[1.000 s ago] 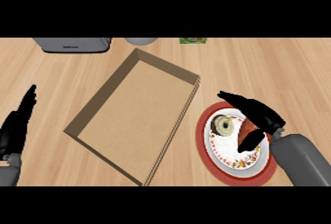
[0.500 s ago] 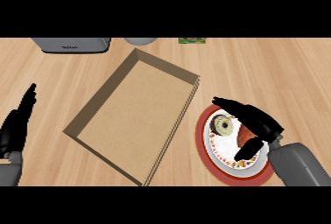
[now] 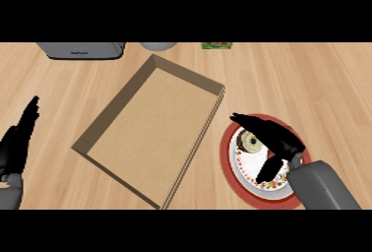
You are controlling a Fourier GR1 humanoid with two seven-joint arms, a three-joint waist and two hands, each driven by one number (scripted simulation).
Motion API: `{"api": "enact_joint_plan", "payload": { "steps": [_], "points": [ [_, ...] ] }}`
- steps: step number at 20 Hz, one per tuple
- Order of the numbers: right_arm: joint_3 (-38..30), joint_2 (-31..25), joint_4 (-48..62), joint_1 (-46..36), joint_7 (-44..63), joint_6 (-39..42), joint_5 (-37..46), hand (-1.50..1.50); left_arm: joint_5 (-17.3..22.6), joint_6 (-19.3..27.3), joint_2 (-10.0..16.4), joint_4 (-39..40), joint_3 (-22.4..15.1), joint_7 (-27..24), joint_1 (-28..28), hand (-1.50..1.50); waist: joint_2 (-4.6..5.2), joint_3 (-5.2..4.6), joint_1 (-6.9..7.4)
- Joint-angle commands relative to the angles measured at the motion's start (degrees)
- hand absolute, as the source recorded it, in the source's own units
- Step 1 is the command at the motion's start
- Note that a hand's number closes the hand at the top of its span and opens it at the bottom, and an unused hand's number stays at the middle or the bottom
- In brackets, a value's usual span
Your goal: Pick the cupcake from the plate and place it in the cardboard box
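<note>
Directly below me, a pale wooden counter carries an open cardboard box, wood showing all round it. Just right, a red-rimmed plate bears the cupcake (pale, round, dark-centred). My right hand arches over it, fingers unclosed; my left hand rests open at the left edge.

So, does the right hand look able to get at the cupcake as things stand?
Probably yes. The right hand is over the plate, open, fingers and thumb on either side of the cupcake, with an orange-brown food item also in between. The cardboard box lies off to the left.
</note>
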Motion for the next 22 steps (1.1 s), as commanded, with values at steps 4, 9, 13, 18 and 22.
{"api": "enact_joint_plan", "payload": {
  "steps": [4, 9, 13, 18, 22],
  "points": [
    [-2.0, 6.0, 9.6, -4.9, 0.7, -4.5, 4.8, 1.50, -2.2, -0.7, -1.9, 2.1, 0.8, -0.3, -3.1, 0.00, 0.07, 0.00, 0.01],
    [-3.6, 5.6, 13.6, -5.2, -4.6, -19.0, 9.2, 1.50, -1.4, -1.6, -0.8, 1.5, 1.9, -2.4, -0.4, 0.00, 0.11, 0.02, 0.29],
    [-4.7, 5.5, 17.2, -6.4, -6.5, -24.8, 12.0, 1.50, -3.4, 0.9, -3.7, 5.5, 1.1, -4.4, -2.2, 0.00, 0.13, 0.01, 0.10],
    [-5.8, 3.2, 8.0, -5.4, -2.3, -23.8, 13.5, 1.50, -0.8, -4.1, 0.2, 0.8, 3.9, -0.4, -0.9, 0.00, -0.06, 0.00, -0.08],
    [-5.2, -0.3, 5.3, -9.0, -0.1, -14.9, 14.9, 1.50, -5.0, 1.4, -5.9, -1.3, -0.1, -0.1, 0.7, 0.00, -0.12, -0.03, -0.15]
  ]
}}
